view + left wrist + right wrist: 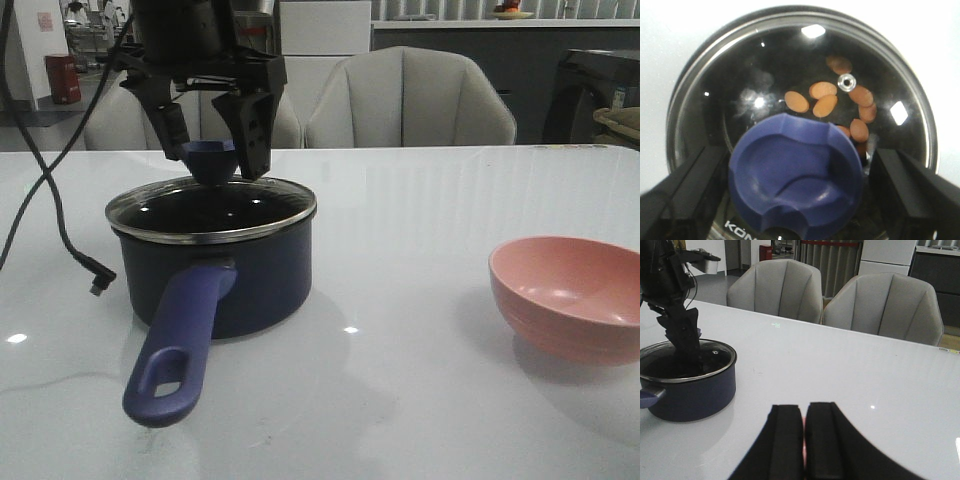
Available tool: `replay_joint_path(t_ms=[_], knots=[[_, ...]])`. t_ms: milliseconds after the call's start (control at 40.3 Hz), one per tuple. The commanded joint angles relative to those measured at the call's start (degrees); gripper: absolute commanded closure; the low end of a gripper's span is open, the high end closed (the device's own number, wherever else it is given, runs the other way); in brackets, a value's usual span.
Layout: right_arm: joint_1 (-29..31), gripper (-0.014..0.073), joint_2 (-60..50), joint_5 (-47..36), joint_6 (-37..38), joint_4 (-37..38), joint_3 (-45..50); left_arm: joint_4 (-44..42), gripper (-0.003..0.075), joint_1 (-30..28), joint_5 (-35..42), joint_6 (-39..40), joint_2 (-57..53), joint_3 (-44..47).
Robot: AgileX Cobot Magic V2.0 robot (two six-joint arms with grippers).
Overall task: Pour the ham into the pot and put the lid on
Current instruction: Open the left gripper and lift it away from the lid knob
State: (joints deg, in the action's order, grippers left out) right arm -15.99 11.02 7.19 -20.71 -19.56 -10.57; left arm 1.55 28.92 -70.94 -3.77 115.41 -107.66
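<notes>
The dark navy pot [250, 285] stands on the white table at the left, its purple-blue handle [180, 340] pointing toward me. The glass lid [285, 212] sits on the pot's rim. Through the glass in the left wrist view [765, 65], several orange-pink ham pieces [824, 105] lie on the pot's black bottom. My left gripper [214, 160] [800, 152] is open and straddles the lid's purple-blue knob [795, 180], its fingers [705, 185] standing just clear on either side. My right gripper [804, 407] is shut and empty over the table, out of the front view. The pot [695, 390] is far from it.
An empty pink bowl [570, 295] sits at the right of the table. A black cable [60, 230] with a plug hangs from my left arm, left of the pot. Grey chairs [410, 100] stand behind the far edge.
</notes>
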Motion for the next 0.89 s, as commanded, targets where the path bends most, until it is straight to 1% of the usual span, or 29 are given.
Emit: replay_joint_path(t_ms=[0,248,397,496,596,869], knots=[[-0.14,0.0403,0.51,-4.77,-0.30,-0.16,-1.41,0.25,0.0142,0.39,-2.75,0.60,-3.96,-3.39],[-0.14,0.0403,0.51,-4.77,-0.30,-0.16,-1.41,0.25,0.0146,-0.07,-2.75,3.77,-8.52,-3.57],[-0.14,0.0403,0.51,-4.77,-0.30,-0.16,-1.41,0.25,0.0146,-0.19,-2.02,3.77,-12.97,-1.04],[-0.14,0.0403,0.51,-4.77,-0.30,-0.16,-1.41,0.25,0.0146,-0.19,2.52,3.77,-17.22,3.75],[-0.14,0.0403,0.51,-4.77,-0.30,-0.16,-1.41,-0.01,0.0146,-0.33,8.07,4.66,-22.34,10.97],[-0.14,0.0403,0.51,-4.77,-0.30,-0.16,-1.41,-2.00,0.0146,-0.33,18.61,4.78,-37.64,29.71]])
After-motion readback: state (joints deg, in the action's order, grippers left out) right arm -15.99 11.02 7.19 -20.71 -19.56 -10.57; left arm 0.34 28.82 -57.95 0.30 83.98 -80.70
